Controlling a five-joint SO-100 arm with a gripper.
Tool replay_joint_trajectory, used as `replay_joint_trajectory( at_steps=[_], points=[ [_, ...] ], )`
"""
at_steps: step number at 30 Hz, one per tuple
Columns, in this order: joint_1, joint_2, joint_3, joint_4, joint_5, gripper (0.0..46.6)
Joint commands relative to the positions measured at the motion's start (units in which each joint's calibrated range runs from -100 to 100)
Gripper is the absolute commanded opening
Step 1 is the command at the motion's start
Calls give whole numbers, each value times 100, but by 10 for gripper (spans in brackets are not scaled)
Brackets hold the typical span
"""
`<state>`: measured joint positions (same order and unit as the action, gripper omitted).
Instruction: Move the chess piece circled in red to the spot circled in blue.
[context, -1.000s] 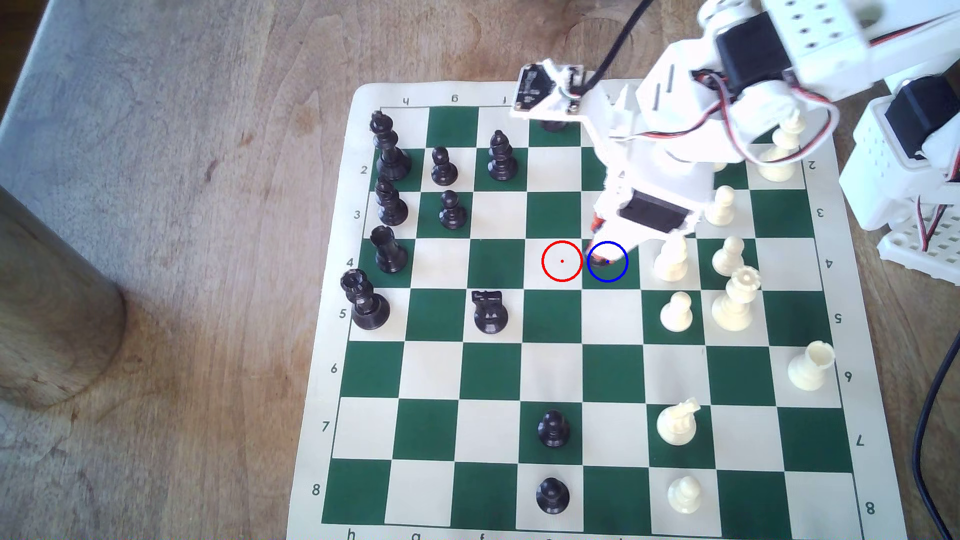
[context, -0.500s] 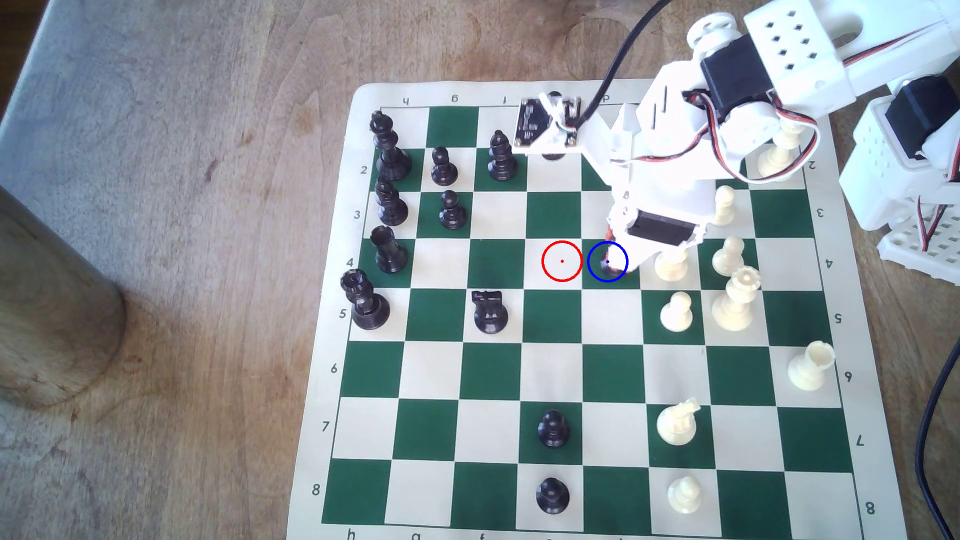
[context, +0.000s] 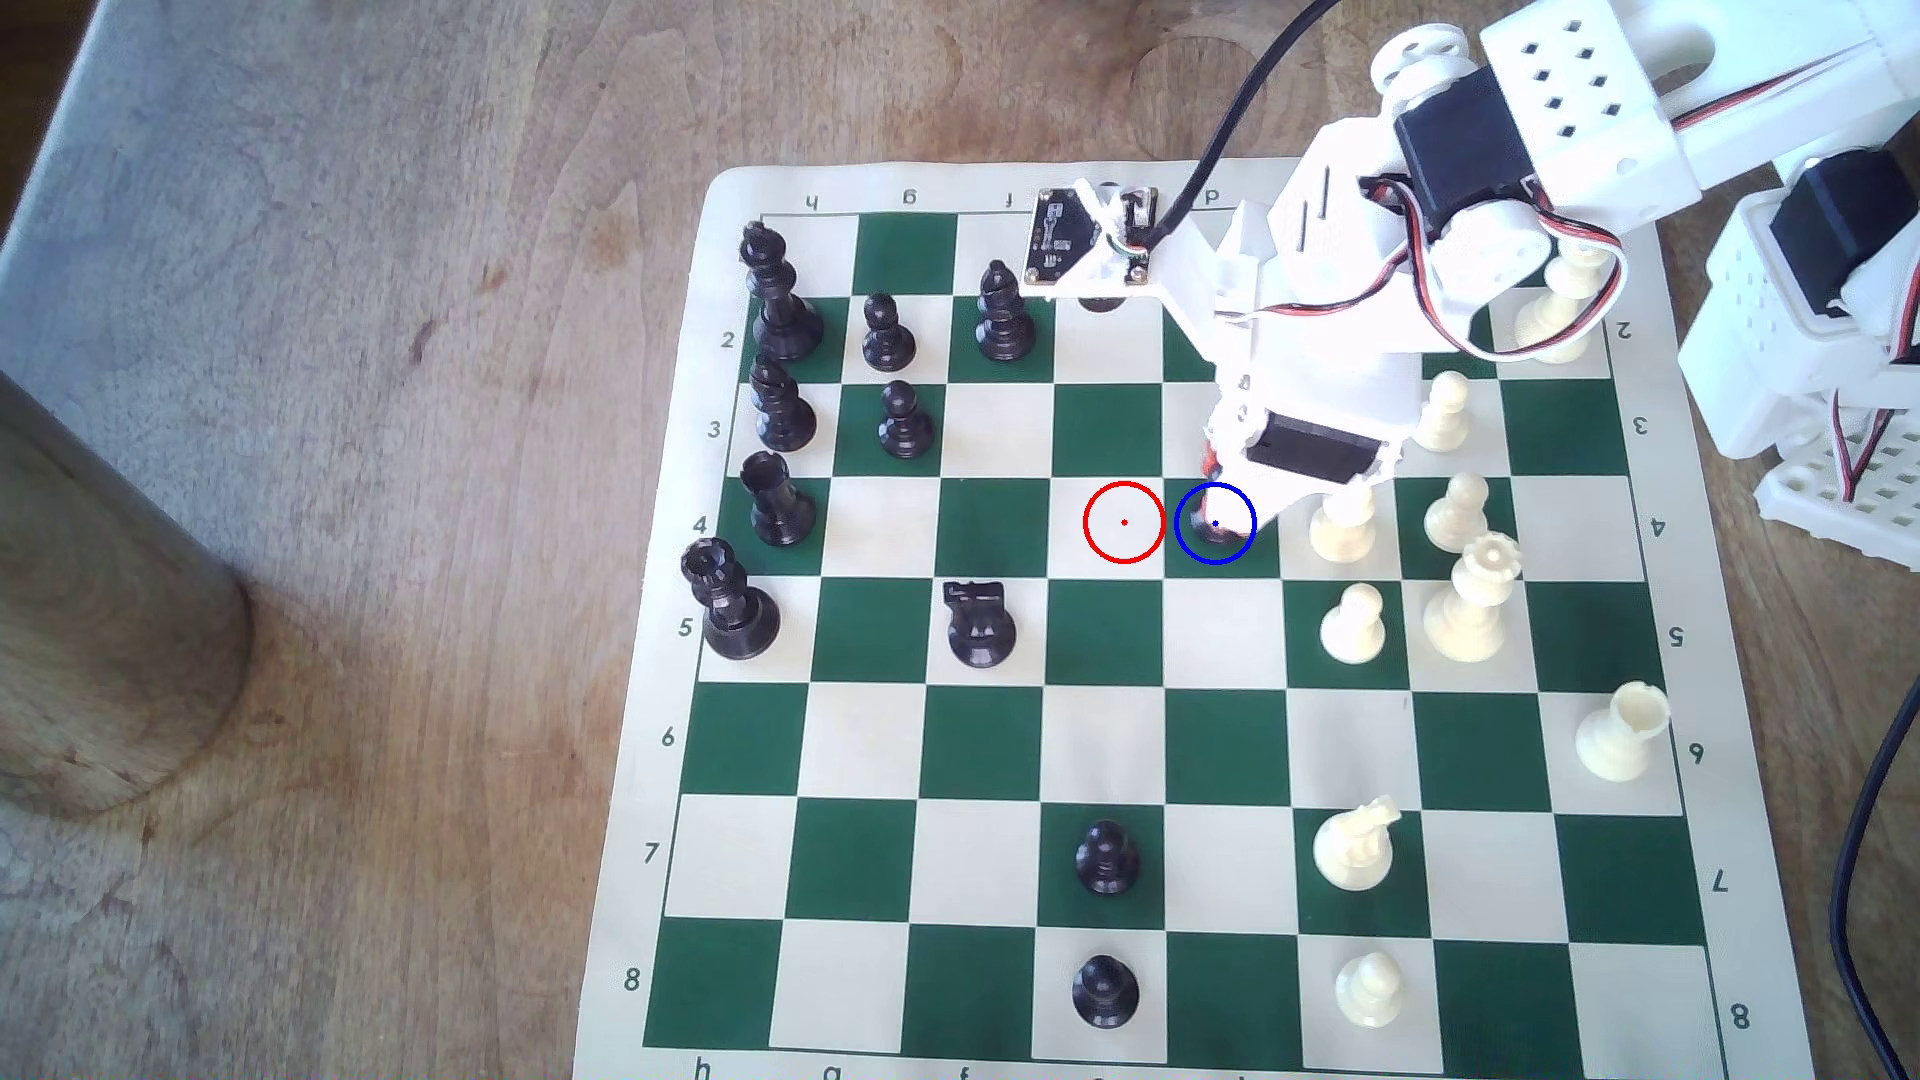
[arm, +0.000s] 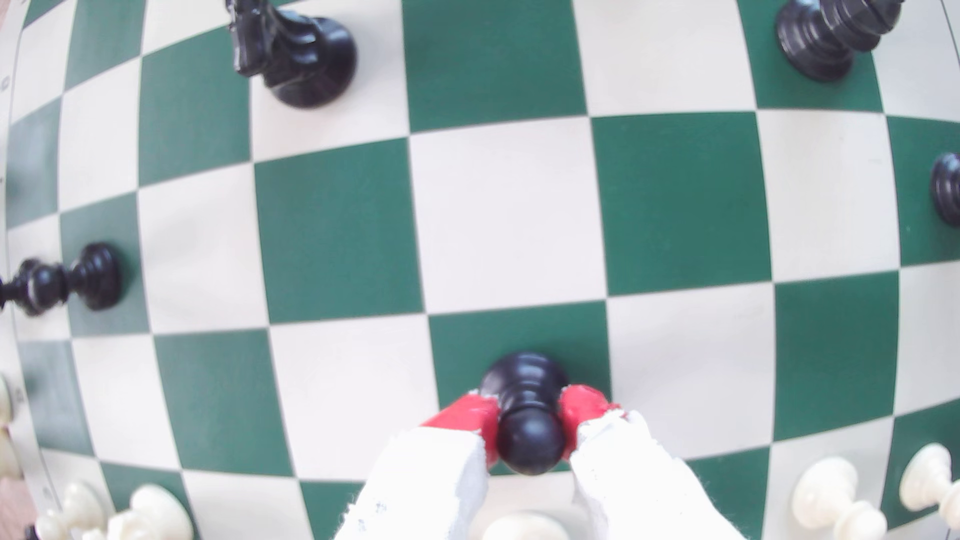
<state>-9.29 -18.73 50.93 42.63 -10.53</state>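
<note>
Now the end effector (arm: 527, 428) has come lower than a second ago, and its red pads (arm: 470, 415) still pinch the black pawn (arm: 529, 415) at the neck. The pawn stands on the blue-ringed green square (context: 1192, 550), at 3 o'clock from the empty red-ringed square (context: 1124, 522) in the exterior view. Its base seems to touch the chessboard (context: 727, 997); probably only the release remains.

Arm (context: 1351, 312) bent down over board, hand (arm: 530, 431) low, red-tipped fingers (arm: 467, 415) clamped (on pawn (arm: 527, 410)).
</note>
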Motion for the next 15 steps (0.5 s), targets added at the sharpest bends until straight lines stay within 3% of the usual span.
replay_joint_trajectory(
  at_steps=[1, 4, 6, 15],
  points=[
    [49, 14, -70, -61, 5, 87],
    [18, 14, 3, -61, 34, 167],
    [2, 14, 30, -37, 49, 188],
    [73, -886, -88, 758, 93, 199]
  ],
)
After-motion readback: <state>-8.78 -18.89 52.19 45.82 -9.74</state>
